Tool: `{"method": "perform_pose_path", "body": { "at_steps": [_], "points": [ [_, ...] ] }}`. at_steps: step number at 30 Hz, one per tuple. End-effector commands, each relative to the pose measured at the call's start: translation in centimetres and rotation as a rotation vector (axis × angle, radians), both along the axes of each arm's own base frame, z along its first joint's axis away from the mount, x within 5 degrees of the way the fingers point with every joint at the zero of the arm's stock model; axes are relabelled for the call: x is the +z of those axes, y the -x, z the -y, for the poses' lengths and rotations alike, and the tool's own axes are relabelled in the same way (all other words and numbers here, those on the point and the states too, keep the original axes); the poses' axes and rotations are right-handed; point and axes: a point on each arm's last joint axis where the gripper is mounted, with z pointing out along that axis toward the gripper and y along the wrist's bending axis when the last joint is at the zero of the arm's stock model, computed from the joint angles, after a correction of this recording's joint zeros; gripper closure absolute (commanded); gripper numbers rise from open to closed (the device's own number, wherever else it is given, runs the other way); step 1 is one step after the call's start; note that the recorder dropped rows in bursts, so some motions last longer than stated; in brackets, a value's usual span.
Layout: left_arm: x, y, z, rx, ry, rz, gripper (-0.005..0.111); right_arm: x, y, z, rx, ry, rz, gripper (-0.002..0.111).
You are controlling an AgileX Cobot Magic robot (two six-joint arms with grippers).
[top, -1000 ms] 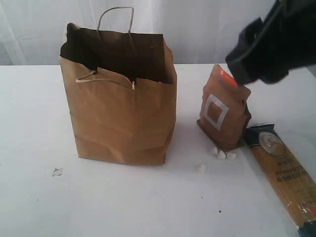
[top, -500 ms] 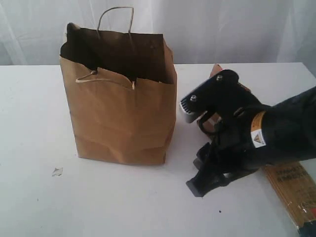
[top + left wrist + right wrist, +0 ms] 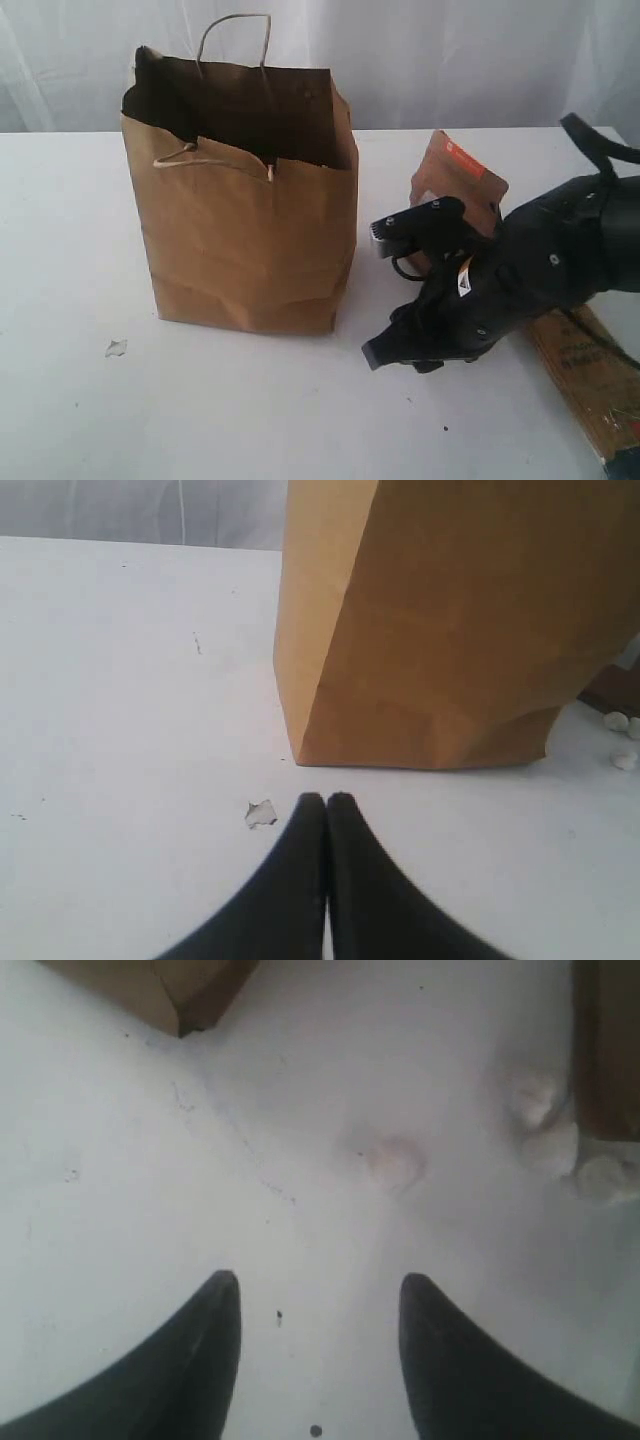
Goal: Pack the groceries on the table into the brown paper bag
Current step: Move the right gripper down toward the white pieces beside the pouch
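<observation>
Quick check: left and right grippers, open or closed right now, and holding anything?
Left gripper: closed, holding nothing.
Right gripper: open, empty, over the table near the white crumbs.

Legible text: none can be read | spaghetti pack (image 3: pixel 582 368): dark lettering is printed lengthwise, too blurred to be read | brown pouch (image 3: pixel 447 180): orange label (image 3: pixel 468 160) is carried, unreadable | right arm (image 3: pixel 560 255): white-and-orange sticker (image 3: pixel 465 283) is affixed, unreadable
</observation>
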Motion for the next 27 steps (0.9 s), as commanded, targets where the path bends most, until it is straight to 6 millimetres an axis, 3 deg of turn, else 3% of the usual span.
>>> {"method": "perform_pose_path", "body": {
  "at_steps": [1,9,27],
  "points": [
    [0.0,0.0,0.0,0.001,0.011,0.002,0.107,-0.8,-1.0,-0.2,-0.008,-0.015,0.019,0.062],
    [0.0,0.0,0.0,0.001,0.011,0.002,0.107,-2.1,-3.2,0.1,-0.047,0.002,0.001,0.062],
    [0.0,0.0,0.0,0.001,0.011,0.002,0.107,-4.9,-4.2,-0.5,-0.039,0.022,-0.025,0.062]
  ]
}}
